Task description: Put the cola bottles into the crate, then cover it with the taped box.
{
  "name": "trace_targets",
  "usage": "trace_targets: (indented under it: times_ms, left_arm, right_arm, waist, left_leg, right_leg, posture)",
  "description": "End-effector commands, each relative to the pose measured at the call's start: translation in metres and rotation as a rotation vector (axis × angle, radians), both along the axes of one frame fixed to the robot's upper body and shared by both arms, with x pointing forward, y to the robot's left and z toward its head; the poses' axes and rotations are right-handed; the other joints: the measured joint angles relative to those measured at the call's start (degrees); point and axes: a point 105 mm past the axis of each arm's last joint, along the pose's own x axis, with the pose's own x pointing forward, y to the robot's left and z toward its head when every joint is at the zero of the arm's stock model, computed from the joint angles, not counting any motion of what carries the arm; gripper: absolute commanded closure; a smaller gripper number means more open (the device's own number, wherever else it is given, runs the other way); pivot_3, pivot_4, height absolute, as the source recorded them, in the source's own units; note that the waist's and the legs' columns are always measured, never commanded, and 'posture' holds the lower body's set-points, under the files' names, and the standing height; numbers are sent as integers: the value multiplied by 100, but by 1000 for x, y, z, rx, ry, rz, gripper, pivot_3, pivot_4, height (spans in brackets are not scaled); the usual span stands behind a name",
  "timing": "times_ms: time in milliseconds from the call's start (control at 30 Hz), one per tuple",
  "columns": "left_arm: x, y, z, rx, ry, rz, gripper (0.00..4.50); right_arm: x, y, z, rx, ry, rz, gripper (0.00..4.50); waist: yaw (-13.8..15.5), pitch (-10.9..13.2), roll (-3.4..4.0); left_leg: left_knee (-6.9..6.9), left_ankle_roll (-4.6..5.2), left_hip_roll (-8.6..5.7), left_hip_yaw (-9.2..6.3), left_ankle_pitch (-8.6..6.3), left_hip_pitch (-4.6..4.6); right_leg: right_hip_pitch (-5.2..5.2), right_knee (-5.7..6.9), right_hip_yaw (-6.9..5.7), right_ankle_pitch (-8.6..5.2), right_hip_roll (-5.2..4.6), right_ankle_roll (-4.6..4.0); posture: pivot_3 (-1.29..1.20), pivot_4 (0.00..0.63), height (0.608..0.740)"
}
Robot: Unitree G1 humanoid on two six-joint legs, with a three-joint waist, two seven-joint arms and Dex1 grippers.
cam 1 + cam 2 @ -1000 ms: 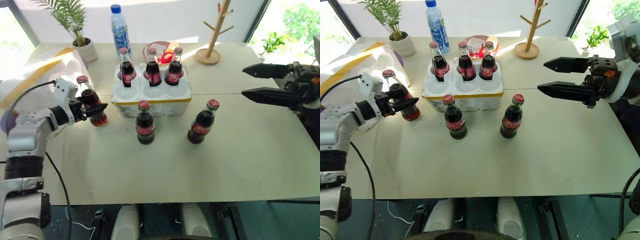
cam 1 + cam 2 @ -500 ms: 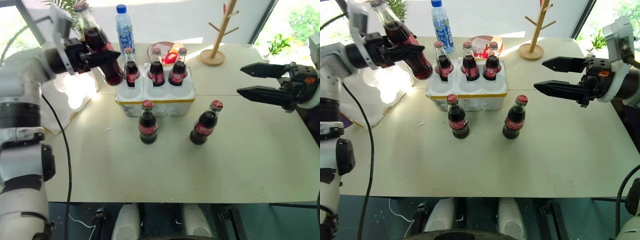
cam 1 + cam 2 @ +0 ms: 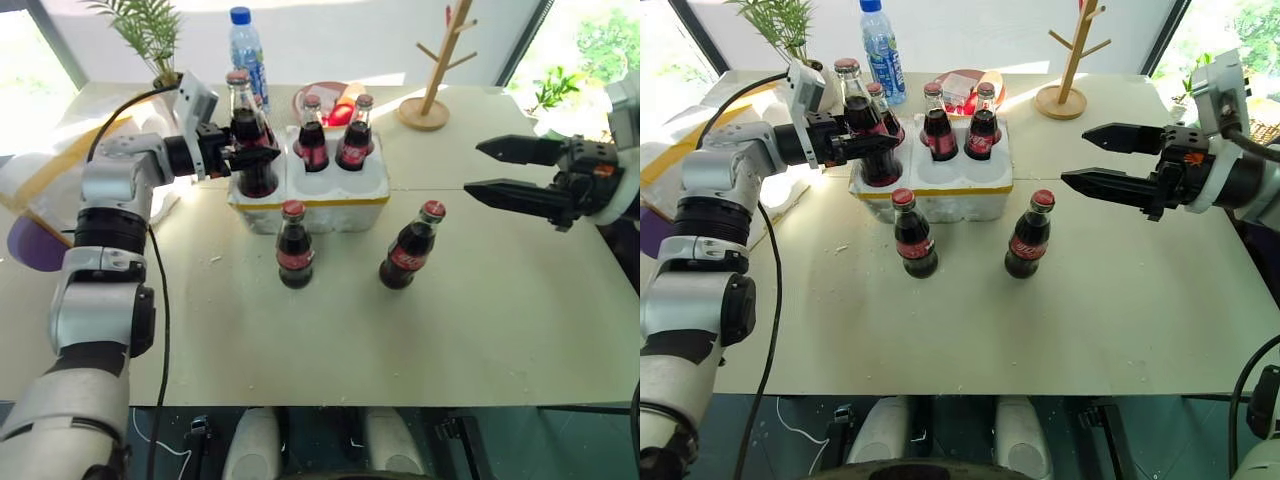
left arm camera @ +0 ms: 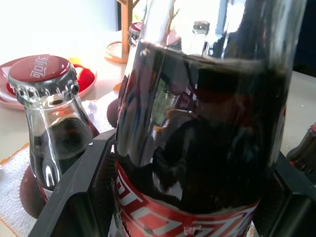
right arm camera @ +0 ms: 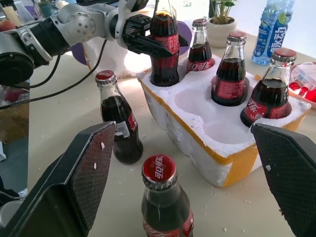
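A: Cola bottle (image 3: 247, 140) first — who has it?
B: The left gripper (image 3: 243, 152), its two black fingers pinching the bottle's body, upright over the crate's near-left well.
A: In the well or above it?
B: Its base is down in or at the well; I cannot tell if it is seated.
A: And the crate (image 3: 330, 193)?
B: White foam, yellow band, far middle of the table (image 3: 500, 320). Three bottles stand in its far row. Two more stand on the table just near of it.
A: The right gripper (image 3: 500, 170)?
B: Fingers spread wide, empty, well to the right.
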Motion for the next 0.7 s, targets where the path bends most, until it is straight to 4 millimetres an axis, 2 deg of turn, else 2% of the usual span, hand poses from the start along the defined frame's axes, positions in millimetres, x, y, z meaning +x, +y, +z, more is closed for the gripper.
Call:
trace_targets:
  times_ms: [33,133,200,267,367,500,600,700]
  left_arm:
    - [2,1,12,14,-93,19,1740]
    - [4,2,-6,49,-75,37,1740]
    - [5,3,-16,48,-53,52,644]
    - [5,3,-22,45,-44,58,28]
    - [5,4,-20,26,-49,65,28]
    - [2,10,-4,-5,-90,77,28]
    - [-7,17,26,-54,-138,58,28]
    - [-25,24,59,-98,-178,16,28]
  right_arm:
    - [-5,2,8,-6,-61,11,0]
    - [-4,3,7,-5,-62,16,0]
    - [-3,3,6,-4,-62,16,0]
    - [0,3,6,-5,-62,14,0]
    - [3,3,4,-12,-65,13,0]
    - [7,4,5,-32,-82,13,0]
    - [9,5,14,-44,-118,14,0]
    - [5,9,24,-65,-159,33,0]
  waist:
    - [1,0,0]
    - [-7,0,0]
    - [-6,0,0]
    - [-4,0,0]
    - [-3,0,0]
    - [-3,0,0]
    - [-21,0,0]
    - [-40,0,0]
  left_leg:
    - [0,0,0,0,0,0]
    - [0,0,0,0,0,0]
    - [0,0,0,0,0,0]
    - [1,0,0,-1,0,1]
    - [4,0,0,-2,0,1]
    - [4,0,0,-2,0,1]
    - [4,-1,0,-2,0,1]
    - [4,-1,3,-4,1,1]
  right_leg:
    - [0,0,0,0,0,0]
    - [0,0,0,0,0,0]
    - [0,1,0,0,0,0]
    - [1,4,0,0,0,0]
    - [1,7,0,0,0,0]
    - [1,7,0,0,-1,0]
    - [0,7,0,0,0,0]
    - [0,7,0,0,0,0]
  posture:
    - [0,150,740]
    - [0,150,740]
    - [0,150,740]
    - [0,150,740]
    - [0,150,740]
    - [0,150,740]
    - [0,150,740]
    - [0,150,740]
